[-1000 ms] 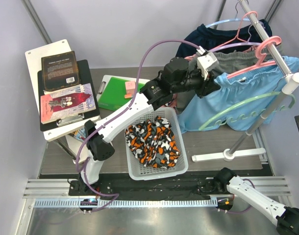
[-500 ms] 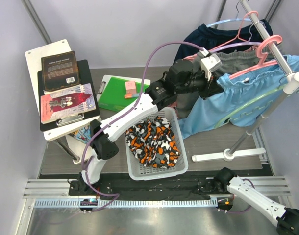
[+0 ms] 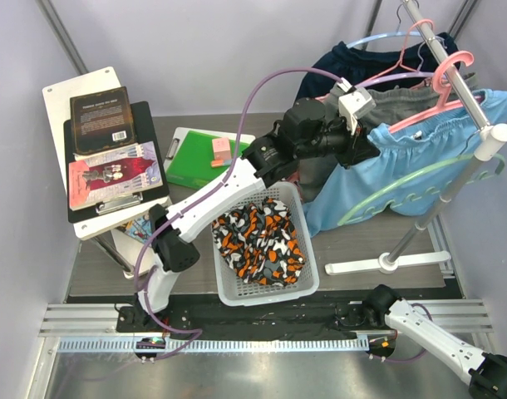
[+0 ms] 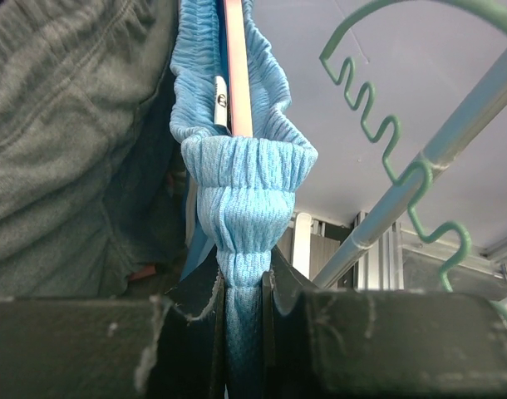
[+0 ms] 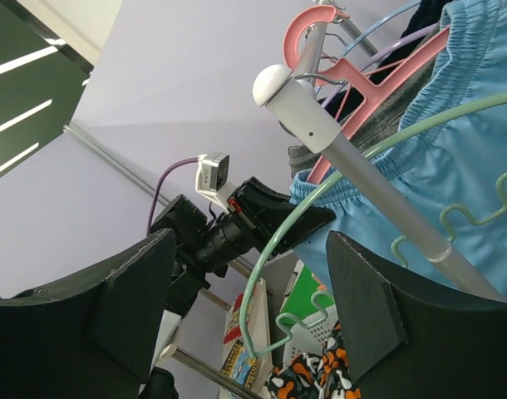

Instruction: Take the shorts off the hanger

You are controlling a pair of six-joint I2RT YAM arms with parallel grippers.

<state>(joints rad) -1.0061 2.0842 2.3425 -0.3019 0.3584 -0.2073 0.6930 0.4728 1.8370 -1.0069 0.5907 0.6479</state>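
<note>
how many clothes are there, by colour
light blue shorts: 1
camouflage shorts: 1
grey shorts: 1
dark navy garment: 1
total: 4

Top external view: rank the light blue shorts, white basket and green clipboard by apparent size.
1. light blue shorts, largest, though they hang higher, nearer the camera.
2. white basket.
3. green clipboard, smallest.
</note>
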